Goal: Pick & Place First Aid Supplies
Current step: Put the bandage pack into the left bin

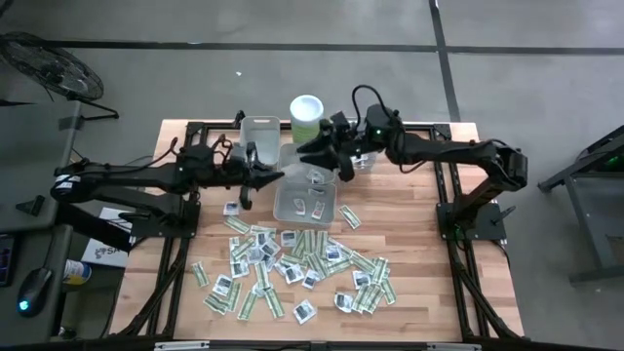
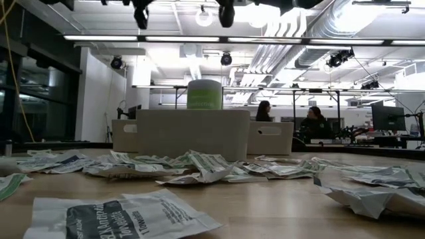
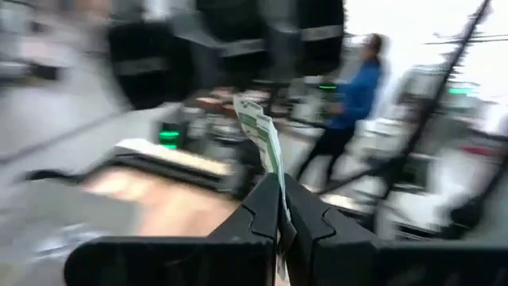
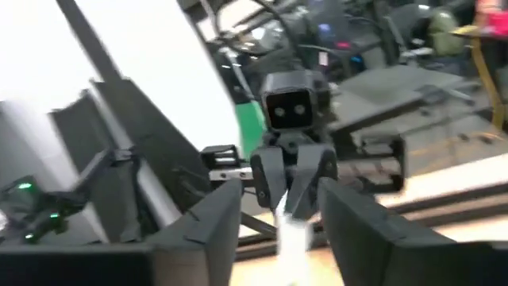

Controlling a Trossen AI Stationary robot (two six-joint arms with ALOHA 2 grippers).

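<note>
Left tool (image 3: 279, 226) is clenched on a narrow pale green-white paper packet (image 3: 262, 135), held upright for carrying. Right tool (image 4: 279, 222) stands released above the grey rectangular plastic bins (image 1: 305, 203) at frame centre, other packets littering the lower surface (image 1: 409, 219).

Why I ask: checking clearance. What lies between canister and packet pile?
A grey bin holding a few packets, shown in the high view, between canister and pile.
</note>
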